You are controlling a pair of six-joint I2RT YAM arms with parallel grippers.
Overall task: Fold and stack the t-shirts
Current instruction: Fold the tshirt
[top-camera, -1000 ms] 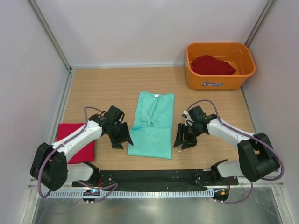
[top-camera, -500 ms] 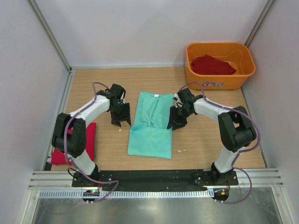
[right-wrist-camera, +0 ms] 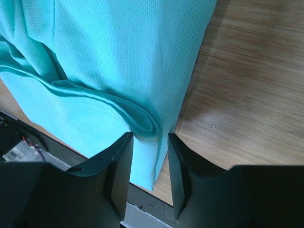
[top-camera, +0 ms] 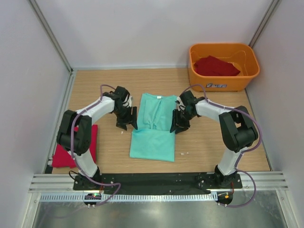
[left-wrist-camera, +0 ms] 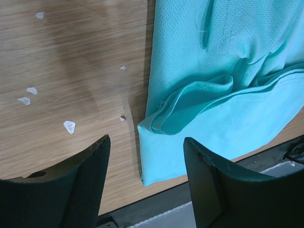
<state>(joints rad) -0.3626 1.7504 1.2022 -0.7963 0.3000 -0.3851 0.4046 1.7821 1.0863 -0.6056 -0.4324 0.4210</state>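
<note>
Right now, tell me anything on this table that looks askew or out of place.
The mint-green t-shirt is folded unevenly: its layers bunch into ripples at the mid crease, and the lower half sits skewed from the upper. Small white flecks litter the wooden table beside it.

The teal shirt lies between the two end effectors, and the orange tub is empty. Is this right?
Not empty: the orange tub holds a deep red shirt, seen in the top external view. The teal shirt does lie between the left end effector and the right end effector.
</note>
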